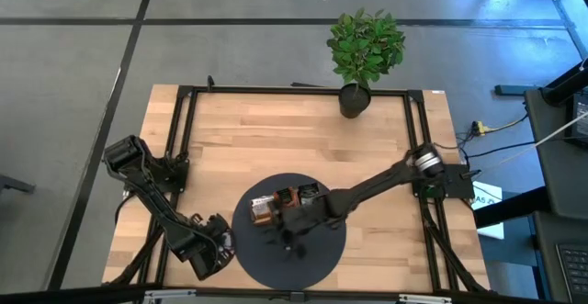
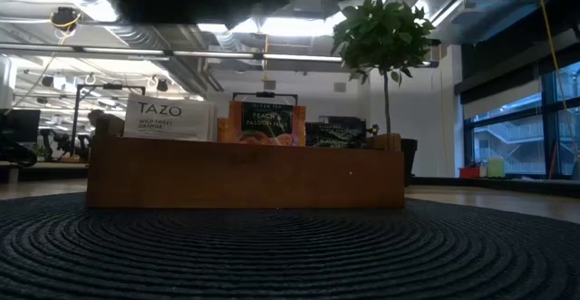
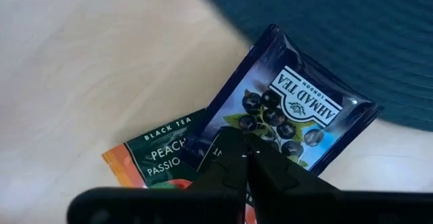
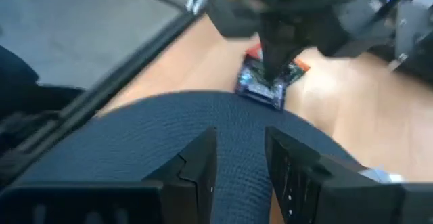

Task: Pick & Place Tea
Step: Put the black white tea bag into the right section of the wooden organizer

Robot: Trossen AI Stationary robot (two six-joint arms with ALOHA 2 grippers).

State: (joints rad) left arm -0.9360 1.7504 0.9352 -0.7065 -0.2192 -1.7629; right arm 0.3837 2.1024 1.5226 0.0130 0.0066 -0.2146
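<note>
Fingertips of the left gripper [image 3: 245,158] press together on the dark blue foil sachet [image 3: 287,112] at the round mat's eight o'clock. Lift straight, shedding the orange sachet [image 3: 159,158] beneath. Right gripper [image 4: 240,158] hovers open.

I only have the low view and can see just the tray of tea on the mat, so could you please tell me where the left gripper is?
Observer: The left gripper is off the mat, over the bare table by the mat's left edge.
Operator: Is it holding anything?
Observer: Its fingers are pinched shut on a dark blue sachet, which lies partly over an orange sachet.
Operator: And the right gripper?
Observer: The right gripper hangs open over the mat, close to the tray.
</note>
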